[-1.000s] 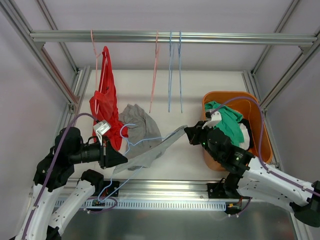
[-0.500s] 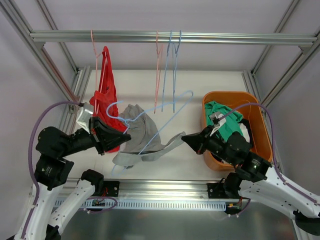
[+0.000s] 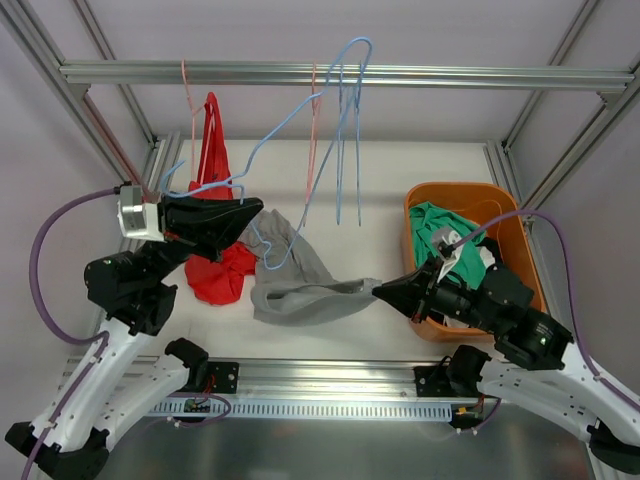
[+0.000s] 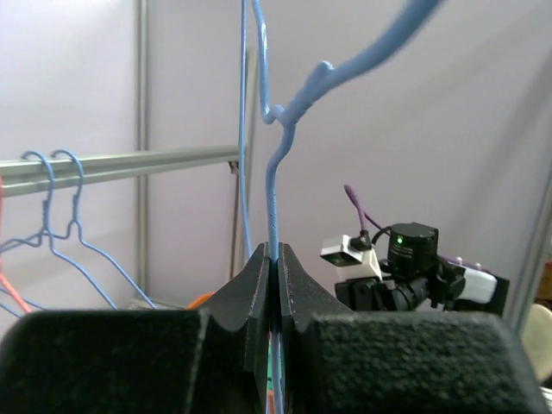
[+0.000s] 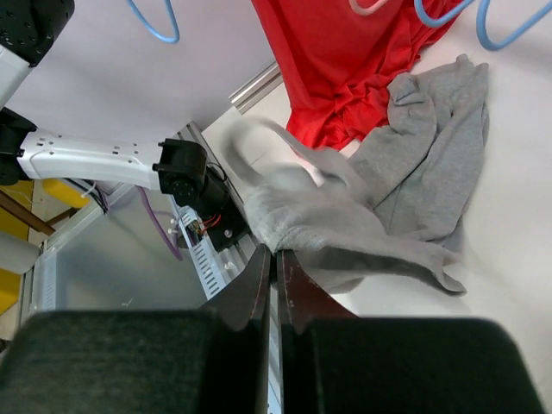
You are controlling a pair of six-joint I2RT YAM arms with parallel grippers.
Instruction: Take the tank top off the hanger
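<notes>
1. The hanger (image 4: 272,190) is thin, smooth, glossy light-blue wire that looks plastic-coated.
2. The tank top (image 3: 310,295) is soft, matt grey knit cloth that creases easily.
3. The red garment (image 3: 212,270) is thin cloth with a slight sheen.
4. The rail (image 3: 450,75) is ribbed, satin-finished silver metal.
5. The basket (image 3: 523,255) is smooth orange plastic.
6. The table (image 3: 420,170) has a white, matt, even surface.
7. The left gripper (image 4: 272,261) and right gripper (image 5: 276,263) have matt black fingers, with a rough, grainy finish on the near blocks.
</notes>
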